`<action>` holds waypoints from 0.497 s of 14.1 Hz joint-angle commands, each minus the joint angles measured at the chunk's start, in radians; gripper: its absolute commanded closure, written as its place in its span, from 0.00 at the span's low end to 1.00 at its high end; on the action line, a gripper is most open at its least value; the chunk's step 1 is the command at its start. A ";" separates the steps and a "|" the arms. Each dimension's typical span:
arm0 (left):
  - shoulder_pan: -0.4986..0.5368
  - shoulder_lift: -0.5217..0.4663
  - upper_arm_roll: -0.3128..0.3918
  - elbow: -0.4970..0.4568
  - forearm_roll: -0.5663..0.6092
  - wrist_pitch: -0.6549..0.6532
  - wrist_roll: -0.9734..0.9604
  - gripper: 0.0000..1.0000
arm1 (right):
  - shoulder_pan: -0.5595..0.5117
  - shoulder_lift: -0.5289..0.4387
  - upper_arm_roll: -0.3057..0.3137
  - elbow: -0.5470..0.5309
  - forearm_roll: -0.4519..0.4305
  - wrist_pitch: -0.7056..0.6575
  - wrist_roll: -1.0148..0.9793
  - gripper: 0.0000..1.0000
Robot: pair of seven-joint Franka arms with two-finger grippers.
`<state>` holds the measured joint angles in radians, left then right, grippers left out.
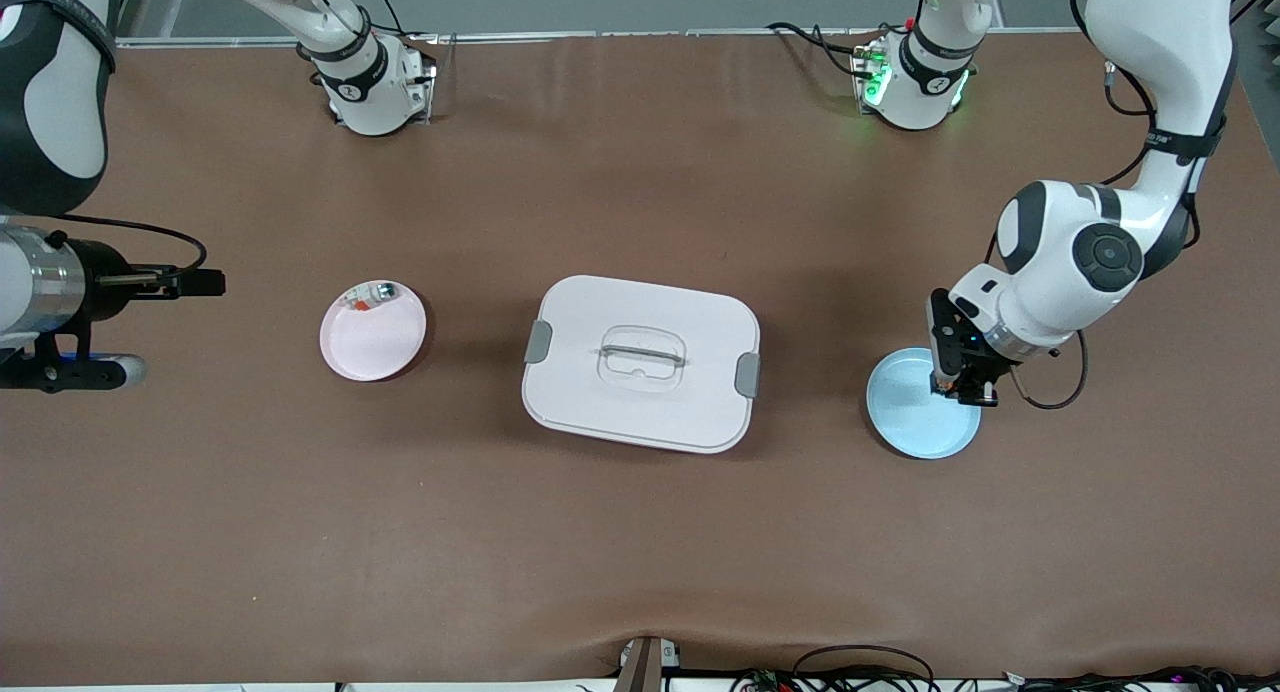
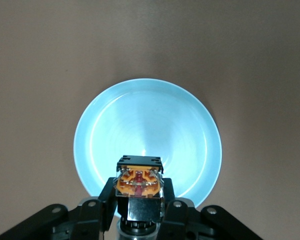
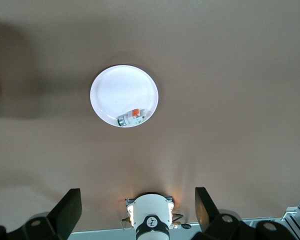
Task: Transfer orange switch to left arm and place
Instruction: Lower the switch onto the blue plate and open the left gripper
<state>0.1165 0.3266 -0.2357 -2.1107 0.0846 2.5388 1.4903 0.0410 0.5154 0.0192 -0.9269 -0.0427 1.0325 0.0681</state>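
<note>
My left gripper is shut on the orange switch, a small black block with an orange middle. It holds the switch low over the edge of the blue plate at the left arm's end of the table, as the front view also shows. My right gripper is open and empty, held high over the right arm's end of the table, beside the pink plate. The white box with grey latches stands in the middle of the table between the two plates.
The pink plate holds a small silvery-clear part with a red bit. The blue plate is bare. The arm bases stand along the table's edge farthest from the front camera. Cables lie at the edge nearest to it.
</note>
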 commanded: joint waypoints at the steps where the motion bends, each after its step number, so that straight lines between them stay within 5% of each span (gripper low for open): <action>1: 0.015 0.031 -0.013 -0.012 0.004 0.075 0.077 1.00 | -0.010 -0.034 0.004 -0.007 -0.020 0.006 -0.016 0.00; 7: 0.028 0.097 -0.024 -0.012 0.006 0.147 0.152 1.00 | -0.006 -0.100 0.001 -0.009 -0.026 -0.009 -0.014 0.00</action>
<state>0.1279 0.4109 -0.2375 -2.1215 0.0846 2.6476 1.5998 0.0405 0.4474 0.0133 -0.9252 -0.0464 1.0316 0.0680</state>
